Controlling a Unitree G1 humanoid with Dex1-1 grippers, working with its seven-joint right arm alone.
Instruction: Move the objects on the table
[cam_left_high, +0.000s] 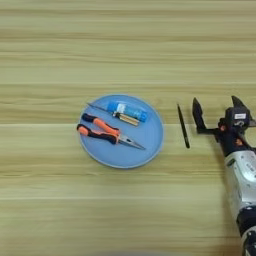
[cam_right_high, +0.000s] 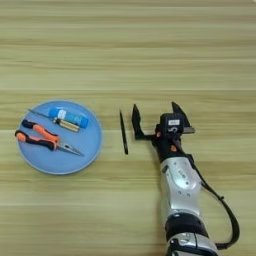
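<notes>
Right arm enters from the bottom edge, right of centre in the right eye view, silver forearm running almost straight up the frame with a slight lean to the left. A black cable loops off its right side. The right gripper sits at mid-height, its two black fingers pointing up the frame and spread wide apart, released, nothing between them. It is low over the wood-grain table; contact with the surface cannot be judged.

Thin black pen lies on the bare table just left of the left finger, near but apart from it, nearly vertical in frame, top tilted slightly left.

Round light-blue plate at centre-left holds three items. Orange-and-black needle-nose pliers lie across its lower left, jaws pointing lower right. Blue tube with white label lies in the upper part. Small yellowish-handled screwdriver lies just beside the tube on its lower side, tip toward upper left.
</notes>
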